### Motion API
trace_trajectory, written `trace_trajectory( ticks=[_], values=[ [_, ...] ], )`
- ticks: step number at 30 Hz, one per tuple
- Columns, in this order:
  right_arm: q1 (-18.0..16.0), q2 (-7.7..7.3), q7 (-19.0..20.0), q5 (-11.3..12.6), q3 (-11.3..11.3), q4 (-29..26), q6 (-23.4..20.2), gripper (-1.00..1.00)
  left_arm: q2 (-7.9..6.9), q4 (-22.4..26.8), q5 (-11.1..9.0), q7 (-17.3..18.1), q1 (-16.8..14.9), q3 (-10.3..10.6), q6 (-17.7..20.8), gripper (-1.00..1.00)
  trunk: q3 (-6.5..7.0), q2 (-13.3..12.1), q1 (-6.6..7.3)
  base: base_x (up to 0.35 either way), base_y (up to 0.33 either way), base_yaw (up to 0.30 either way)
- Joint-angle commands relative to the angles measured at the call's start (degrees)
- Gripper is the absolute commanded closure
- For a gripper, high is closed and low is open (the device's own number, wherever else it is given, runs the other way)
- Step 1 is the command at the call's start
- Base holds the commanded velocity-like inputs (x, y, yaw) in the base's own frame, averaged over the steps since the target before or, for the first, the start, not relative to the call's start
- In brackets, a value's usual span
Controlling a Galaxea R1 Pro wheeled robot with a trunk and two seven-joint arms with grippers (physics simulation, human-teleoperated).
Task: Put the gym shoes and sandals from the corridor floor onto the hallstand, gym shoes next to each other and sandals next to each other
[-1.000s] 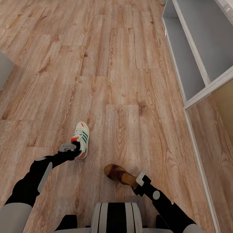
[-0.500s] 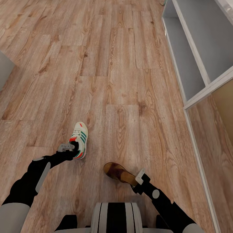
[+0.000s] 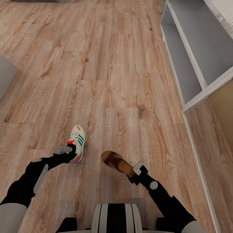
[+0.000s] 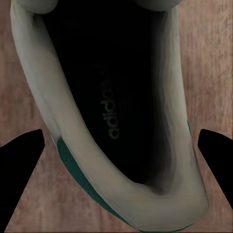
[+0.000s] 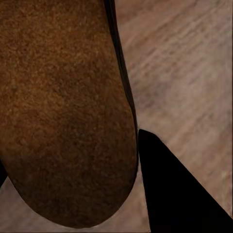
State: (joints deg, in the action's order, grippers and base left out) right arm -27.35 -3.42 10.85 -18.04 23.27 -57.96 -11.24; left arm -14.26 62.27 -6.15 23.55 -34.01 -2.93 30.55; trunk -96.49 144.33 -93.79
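A white gym shoe (image 3: 77, 140) with green stripes and red accents is held by its heel in my left gripper (image 3: 72, 150), which is shut on it. In the left wrist view the gym shoe's dark opening (image 4: 111, 97) lies between the two black fingertips (image 4: 22, 170). A brown sandal (image 3: 115, 161) is held at its heel by my right gripper (image 3: 132, 176), also shut. Its tan insole (image 5: 63, 107) shows beside one finger (image 5: 170, 194). Both are over the corridor floor (image 3: 123, 64). The grey hallstand (image 3: 207, 89) stands at the right, its shelves bare.
A grey piece of furniture (image 3: 5, 74) juts in at the left edge. A tan wall panel (image 3: 223, 110) runs beside the hallstand. My trunk (image 3: 116, 216) is at the bottom middle.
The view has shifted slightly. My right gripper has carried the sandal a little forward and left. My left gripper has moved the gym shoe slightly left.
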Motion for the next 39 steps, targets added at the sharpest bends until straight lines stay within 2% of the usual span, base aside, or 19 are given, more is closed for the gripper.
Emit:
trace_trajectory(
  ticks=[1, 3, 4, 7, 17, 23, 26, 29, 34, 37, 39],
  values=[
    [0.01, -0.05, 0.13, 0.55, 0.13, -1.48, -1.11, 1.0, -0.41, 0.04, -0.72, 0.01, 0.02, -0.06, 0.58, 1.0, 0.19, 0.0, 0.03, 0.0, 0.0, 0.0],
    [0.01, -0.06, 0.14, 1.75, 0.12, -3.92, -1.83, 1.0, -1.51, 0.01, -0.85, 0.01, 0.06, -0.06, 0.61, 1.0, 0.64, -0.03, 0.08, 0.0, 0.0, 0.0],
    [0.02, 0.95, 0.12, 5.1, 0.13, -6.85, -2.18, 1.0, -2.46, -0.05, -0.89, -0.06, 0.24, -0.14, 0.57, 1.0, 0.93, -0.04, 0.1, 0.0, 0.0, 0.0],
    [0.02, 1.33, 0.05, 10.62, 0.11, -8.89, -2.32, 1.0, -2.52, -0.05, -0.76, -0.11, 0.26, -0.63, 0.66, 1.0, 1.84, -0.08, 0.18, 0.0, 0.0, 0.0],
    [0.34, 1.6, 0.05, 11.55, 0.13, -5.02, -1.86, 1.0, -2.53, -0.37, -0.46, -0.36, 0.3, -4.17, 0.61, 1.0, 4.95, -0.22, 0.44, 0.0, 0.0, 0.0],
    [0.59, 2.11, -0.01, 11.82, 0.11, -2.51, -1.36, 1.0, -2.53, -0.71, -0.37, -1.12, 1.28, -4.95, 0.31, 1.0, 6.81, -0.3, 0.59, 0.0, 0.0, 0.0],
    [0.73, 2.5, -0.63, 13.16, 0.11, -1.67, -0.34, 1.0, -2.53, -0.79, -0.41, -2.2, 2.97, -5.09, -0.14, 1.0, 7.75, -0.34, 0.67, 0.0, 0.0, 0.0],
    [1.05, 2.71, -3.77, 15.93, 0.17, -1.01, 1.37, 1.0, -2.53, -0.68, -0.38, -3.32, 4.89, -5.43, -0.52, 1.0, 8.68, -0.38, 0.75, 0.0, 0.0, 0.0],
    [1.87, 2.84, -9.56, 18.05, 0.4, -0.33, 3.48, 1.0, -2.53, -0.54, -0.36, -3.84, 7.17, -6.49, -1.46, 1.0, 10.24, -0.44, 0.88, 0.0, 0.0, 0.0],
    [2.54, 2.92, -13.7, 18.64, 0.55, -0.08, 5.46, 1.0, -2.49, -0.73, -0.36, -3.97, 9.21, -8.31, -5.48, 1.0, 11.17, -0.48, 0.95, 0.0, 0.0, 0.0],
    [2.72, 2.94, -14.95, 18.74, 0.58, -0.06, 6.07, 1.0, -2.41, -0.83, -0.36, -4.03, 9.96, -9.06, -7.54, 1.0, 11.79, -0.51, 1.01, 0.0, 0.0, 0.0]
  ],
)
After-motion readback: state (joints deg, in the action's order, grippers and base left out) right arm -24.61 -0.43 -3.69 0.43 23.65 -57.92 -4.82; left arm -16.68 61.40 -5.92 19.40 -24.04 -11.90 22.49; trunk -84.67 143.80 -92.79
